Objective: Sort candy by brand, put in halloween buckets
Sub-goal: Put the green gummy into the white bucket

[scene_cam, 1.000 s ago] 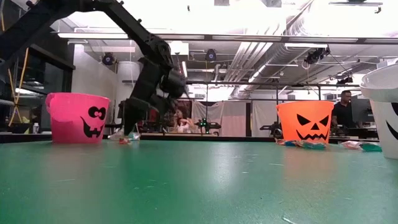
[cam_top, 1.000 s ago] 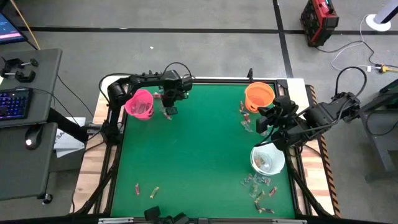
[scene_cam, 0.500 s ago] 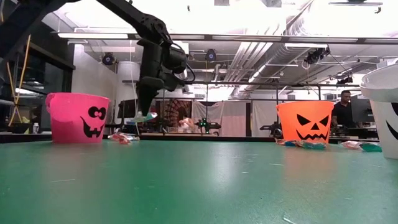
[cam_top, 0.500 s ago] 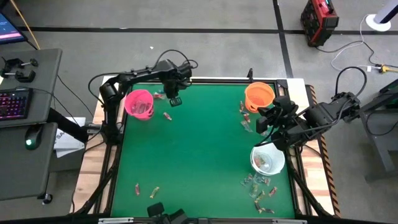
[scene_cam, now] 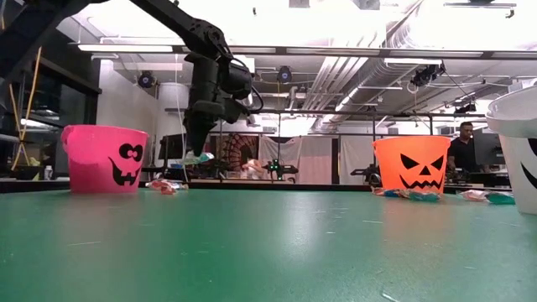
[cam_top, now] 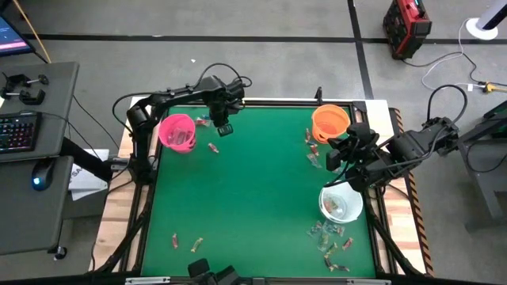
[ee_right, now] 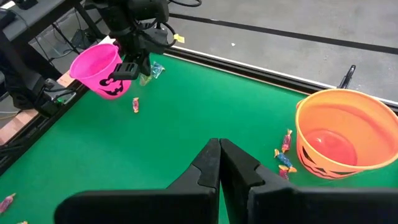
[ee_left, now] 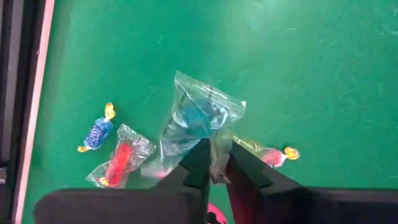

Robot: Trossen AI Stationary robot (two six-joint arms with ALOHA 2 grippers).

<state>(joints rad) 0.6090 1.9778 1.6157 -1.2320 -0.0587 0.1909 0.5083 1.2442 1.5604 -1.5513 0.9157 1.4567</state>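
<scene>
Three buckets (cam_top: 177,131); left fingers (ee_left: 214,163) pinch one candy (ee_left: 194,121)

The robot has two black arms made of thick round parts joined together. Thin black cables loop out of the left arm (cam_top: 170,101) near its top. The right arm (cam_top: 412,146) has a fat boxy end and a curly black cable behind it. Each arm ends in two flat, dark, pointed fingers (ee_left: 196,163) that look smooth and a little shiny.
</scene>
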